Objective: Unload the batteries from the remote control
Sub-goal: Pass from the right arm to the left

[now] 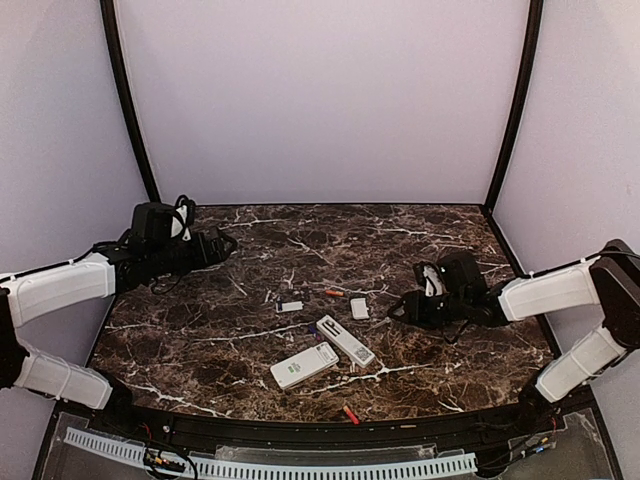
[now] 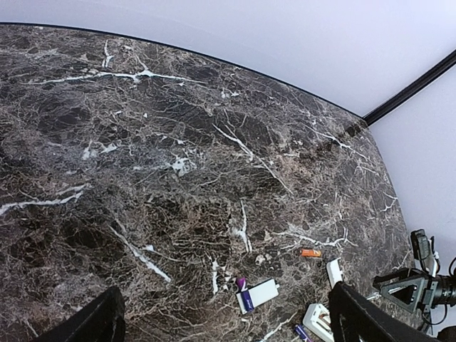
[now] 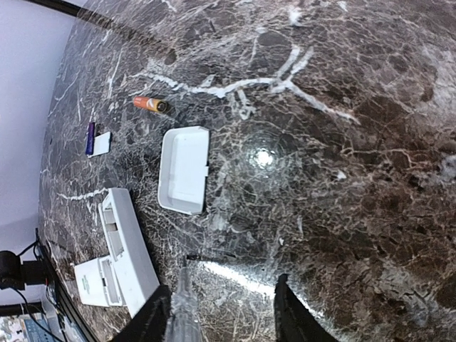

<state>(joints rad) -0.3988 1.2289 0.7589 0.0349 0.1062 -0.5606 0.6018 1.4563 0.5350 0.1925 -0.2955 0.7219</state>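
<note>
Two white remotes lie mid-table with their backs open, one (image 1: 345, 340) angled, one (image 1: 304, 365) nearer the front; both show in the right wrist view (image 3: 128, 249) (image 3: 92, 281). Loose batteries lie around them: an orange one (image 1: 334, 293) (image 2: 310, 252) (image 3: 151, 105), purple ones (image 2: 241, 283) (image 2: 245, 299) (image 3: 90, 137), and a red one (image 1: 350, 414) by the front edge. My left gripper (image 1: 225, 243) (image 2: 228, 328) is open and empty at the far left. My right gripper (image 1: 400, 308) (image 3: 221, 320) is open and empty, right of the remotes.
Two white cover plates lie behind the remotes, one to the left (image 1: 290, 306) (image 2: 260, 294), one to the right (image 1: 360, 308) (image 3: 184, 169). The dark marble table (image 1: 300, 240) ends in black posts and pale walls; a cable tray (image 1: 270, 465) runs along the front.
</note>
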